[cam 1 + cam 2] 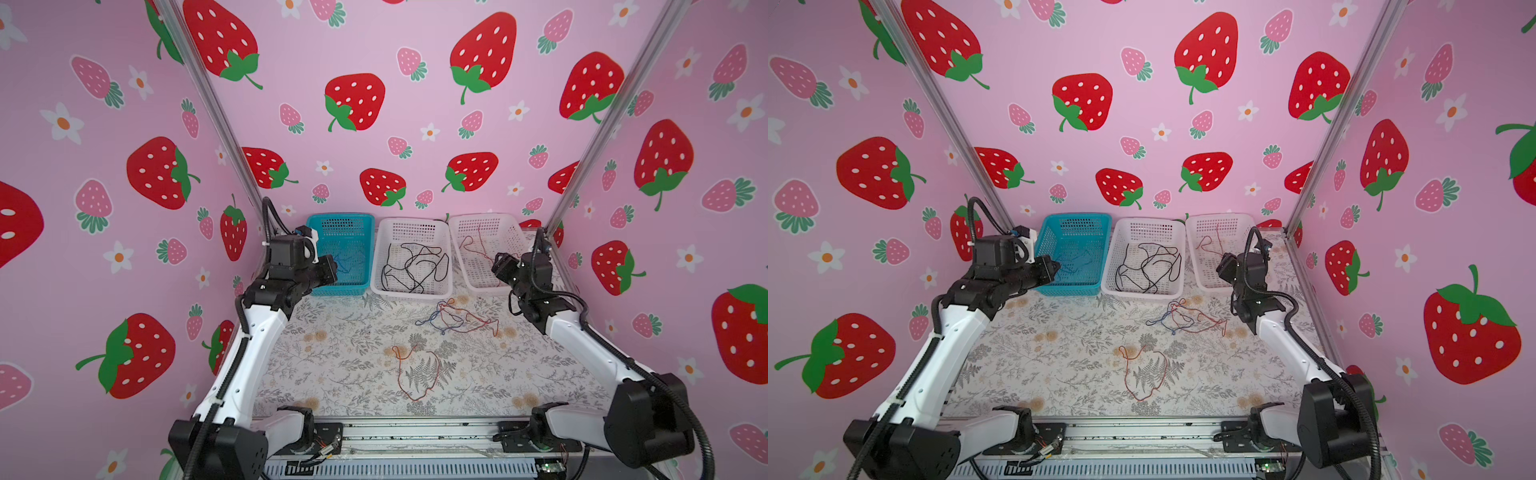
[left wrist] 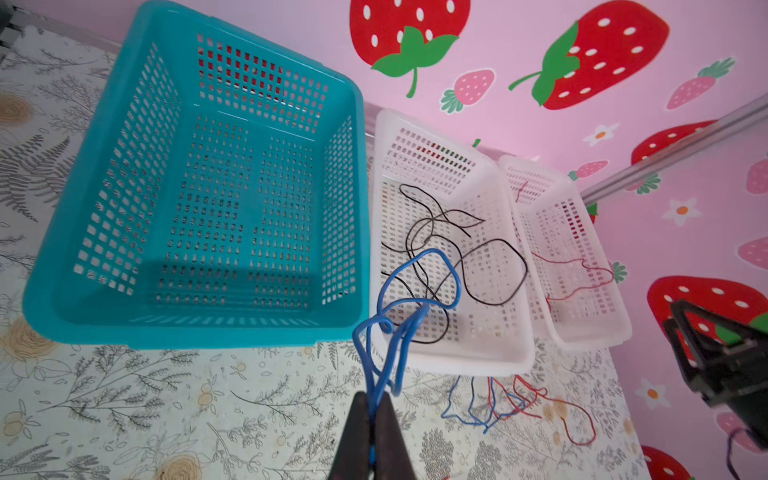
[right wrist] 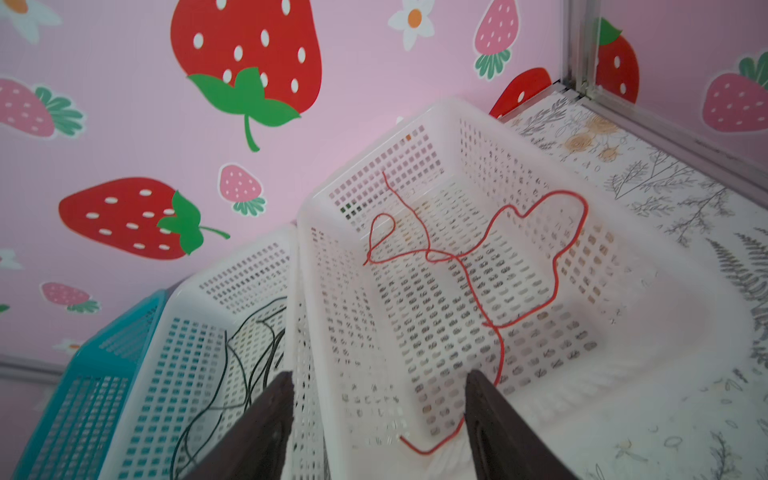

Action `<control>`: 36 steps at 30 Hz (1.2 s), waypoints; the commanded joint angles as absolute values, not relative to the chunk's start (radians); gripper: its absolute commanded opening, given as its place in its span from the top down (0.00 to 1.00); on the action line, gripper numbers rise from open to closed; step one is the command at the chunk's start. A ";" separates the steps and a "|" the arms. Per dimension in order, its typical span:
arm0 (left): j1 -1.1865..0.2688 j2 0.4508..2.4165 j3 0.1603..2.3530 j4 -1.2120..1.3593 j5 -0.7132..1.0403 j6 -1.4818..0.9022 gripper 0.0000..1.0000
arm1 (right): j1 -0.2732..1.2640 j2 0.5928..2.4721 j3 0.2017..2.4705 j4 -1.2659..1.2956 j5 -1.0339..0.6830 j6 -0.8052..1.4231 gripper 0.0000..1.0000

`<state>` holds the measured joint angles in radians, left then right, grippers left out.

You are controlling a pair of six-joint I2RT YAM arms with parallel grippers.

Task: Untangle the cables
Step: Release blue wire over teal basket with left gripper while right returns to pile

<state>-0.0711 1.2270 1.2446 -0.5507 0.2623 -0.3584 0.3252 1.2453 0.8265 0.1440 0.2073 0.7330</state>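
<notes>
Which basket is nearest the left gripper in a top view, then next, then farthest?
1. Blue basket, left, beside the left gripper.
2. White basket with black cables, middle.
3. White basket with red cable, right.

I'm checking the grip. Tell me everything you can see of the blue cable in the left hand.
The blue cable is a thin, smooth, glossy wire bunched into several loose loops. The left hand is shut on it, pinching a few strands between its dark fingers, the loops standing out beyond them. In both top views it is over the teal basket; whether it touches the basket cannot be told. It is apart from the blue and red tangle on the table.
</notes>
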 commanded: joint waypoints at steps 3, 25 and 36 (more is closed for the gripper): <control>-0.004 1.392 1.354 -0.514 0.262 -0.316 1.00 | 0.391 1.078 0.729 0.155 0.145 0.662 0.32; 0.046 1.863 1.657 -0.613 0.234 -0.315 0.88 | 0.725 0.747 0.413 -0.007 -0.121 0.585 0.33; 0.046 1.851 1.745 -0.669 0.232 -0.290 0.48 | 0.765 0.691 0.451 -0.138 -0.028 0.567 0.32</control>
<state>0.0429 1.8984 1.6817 -0.6350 0.2321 -0.3061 0.7593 0.7288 0.4156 -0.0692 -0.0883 0.5930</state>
